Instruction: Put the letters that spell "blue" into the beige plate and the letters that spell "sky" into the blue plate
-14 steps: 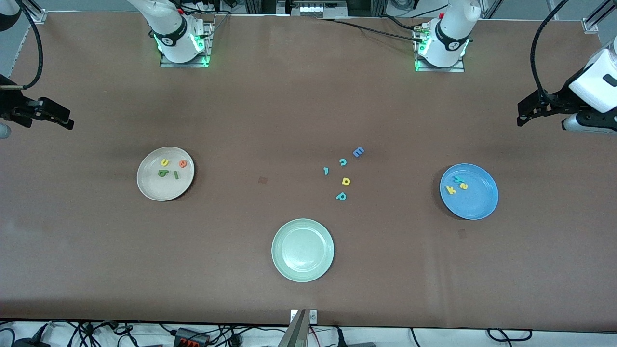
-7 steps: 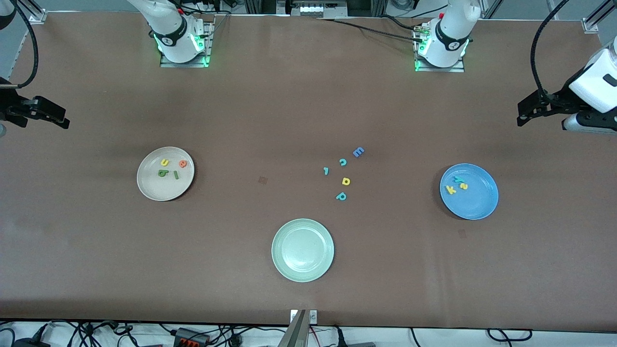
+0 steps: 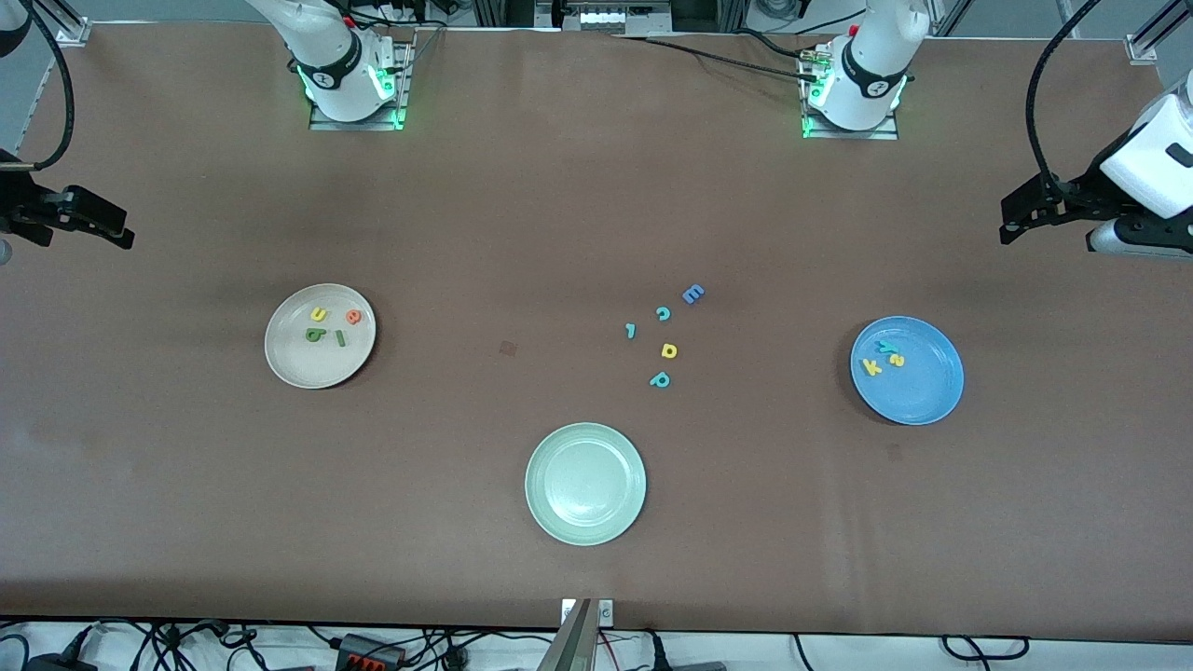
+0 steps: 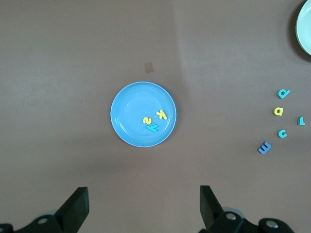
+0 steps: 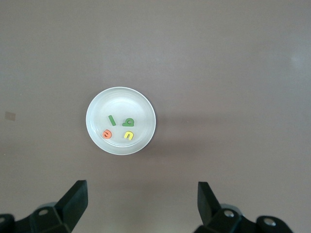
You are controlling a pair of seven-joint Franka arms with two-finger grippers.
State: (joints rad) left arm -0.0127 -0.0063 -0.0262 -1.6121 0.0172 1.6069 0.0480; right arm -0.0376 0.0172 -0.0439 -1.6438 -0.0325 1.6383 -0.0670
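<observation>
Beige plate (image 3: 320, 335), left of centre in the front view: round, shallow, raised rim, smooth matte. Holds the letters that spell "blue" (image 3: 330, 326): green b, green bar-like l, yellow u, orange e, all flat foam cut-outs, lying loose and close together.

Blue plate (image 3: 907, 370), right of centre: same shape, sky-blue, faint speckle. Holds the letters that spell "sky" (image 3: 884, 357): yellow k, yellow s, teal y; s and y touch or overlap, k just beside them.

Pale green plate (image 3: 585, 483), lower centre: glossy inside.

Loose letters (image 3: 664, 335) on the bare brown bench (image 3: 596, 186), centre frame, between the beige and blue plates: blue capital E, teal c, a small teal piece, a yellow round-bowled letter, teal p.

Right gripper (image 3: 79, 216) at the far left edge, up off the bench, jaws released, nothing between them. Left gripper (image 3: 1030, 216) at the far right edge, likewise raised, jaws released and bare. In each wrist view the black fingers (image 4: 77, 206) stand wide apart.
</observation>
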